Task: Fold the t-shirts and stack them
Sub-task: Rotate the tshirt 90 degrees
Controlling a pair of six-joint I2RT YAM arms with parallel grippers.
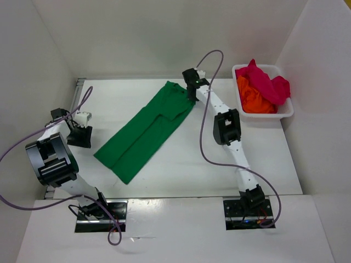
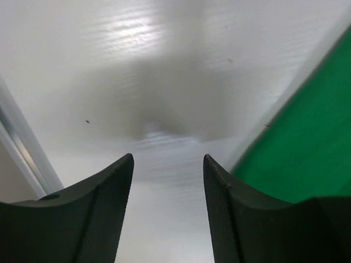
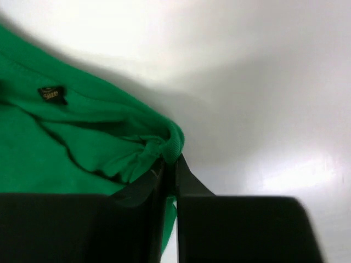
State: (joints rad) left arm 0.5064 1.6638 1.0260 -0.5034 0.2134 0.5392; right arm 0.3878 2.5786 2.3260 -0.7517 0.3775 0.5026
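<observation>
White worktop point(image 1: 175, 164); right end effector point(image 3: 170, 164) pinches only the collar rim of the green t-shirt point(image 1: 145, 131), which may slip free; left end effector point(image 2: 167, 170) open, empty.

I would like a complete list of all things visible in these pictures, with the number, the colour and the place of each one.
green t-shirt: one, green, flat on the table, folded into a long strip lying diagonally.
orange t-shirt: one, orange, crumpled inside the basket.
magenta-red t-shirt: one, magenta-red, crumpled in the basket, partly on top of the orange t-shirt.
basket: one, white, far right corner of the table.
table: one, white, under everything.
cables: two, purple, one along each arm.
left end effector: one, black, open, over bare table just left of the green t-shirt.
right end effector: one, black, shut on the green t-shirt's far end, near the collar.
</observation>
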